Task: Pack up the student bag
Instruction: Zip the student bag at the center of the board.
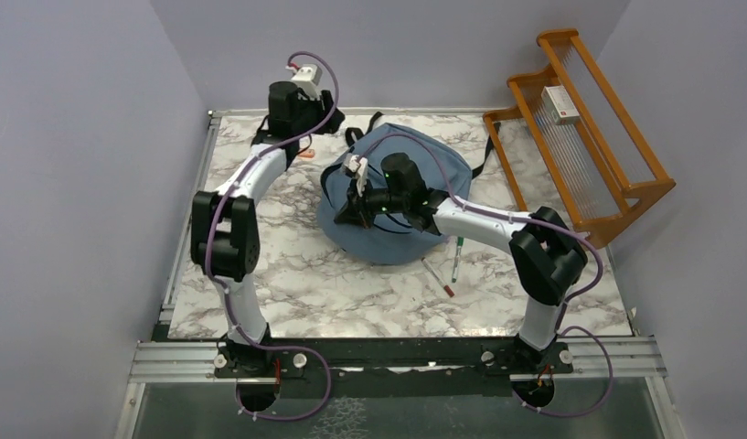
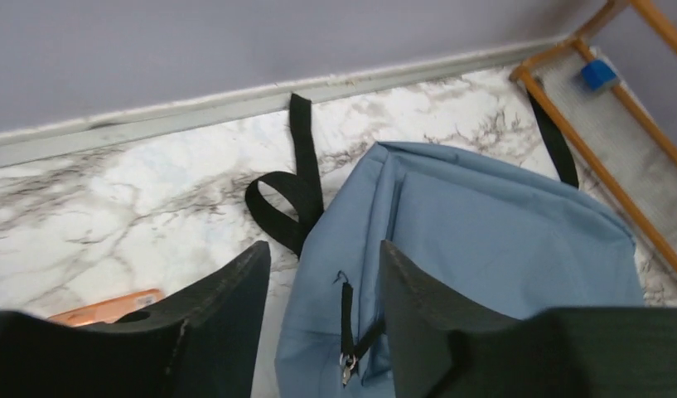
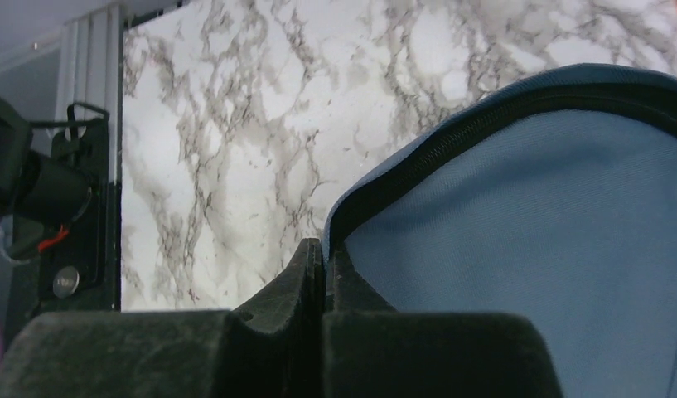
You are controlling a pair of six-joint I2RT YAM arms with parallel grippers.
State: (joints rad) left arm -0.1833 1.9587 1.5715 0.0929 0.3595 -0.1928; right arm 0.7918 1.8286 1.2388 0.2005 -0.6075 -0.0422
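The student bag [image 1: 388, 245] is lying flat on the marble tabletop [image 1: 296, 265], towards the far middle, with its black straps trailing out to the back wall. I am reaching both arms in over it.

I am holding my left hand [image 2: 324, 257] above the far left corner of the bag, and its two fingers [image 2: 227, 298] are standing apart with nothing between them. Through the gap, my left wrist camera is showing blue fabric and a dark zipper pull [image 2: 347, 332] hanging from a black tab. A black strap loop [image 2: 285, 203] is lying on the marble just beyond that corner, and a second strap [image 2: 554, 141] is running off towards the wooden rack [image 1: 589, 137] at the right edge of the tabletop. A flat orange thing [image 2: 107, 307] is showing beside my left finger; I cannot tell what it is.

I am resting my right hand [image 3: 322, 249] at the left side of the bag, fingers pressed fully together. Their tips are sitting right at the dark zipper line [image 3: 451, 141] that is curving along the bag's edge. I cannot tell whether any fabric or zipper is pinched between them.

A green pen [image 1: 457, 259] and a red-tipped pen [image 1: 438, 277] are lying on the tabletop just beside the bag's near right edge, under my right arm.
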